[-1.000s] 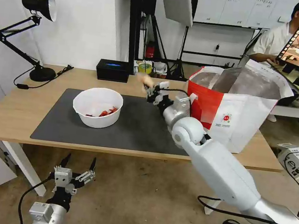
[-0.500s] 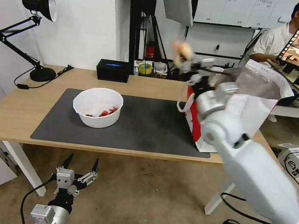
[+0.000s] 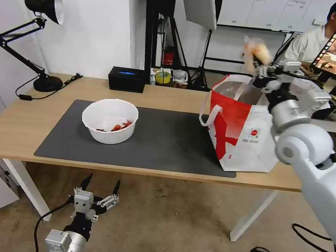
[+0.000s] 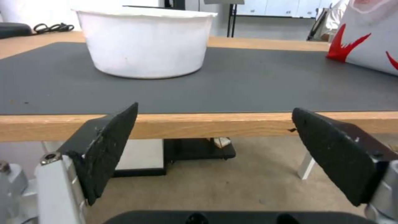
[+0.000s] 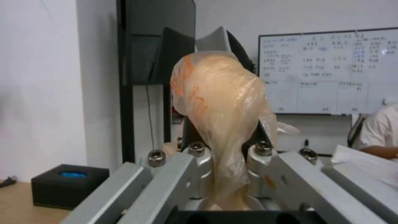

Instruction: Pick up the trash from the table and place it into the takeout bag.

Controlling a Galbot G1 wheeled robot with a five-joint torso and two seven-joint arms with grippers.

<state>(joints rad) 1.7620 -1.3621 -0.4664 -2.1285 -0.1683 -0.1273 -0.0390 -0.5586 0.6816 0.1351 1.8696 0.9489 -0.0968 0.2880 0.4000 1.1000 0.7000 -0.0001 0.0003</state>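
Light-wood table, dark mat: your right gripper is clamped on a crinkly tan ball above the foil-lined takeout bag. Left gripper hangs wide apart in front of the table edge. White round bowl sits on the mat.

Head camera looks down over the table; left wrist camera shows its front edge from slightly above.
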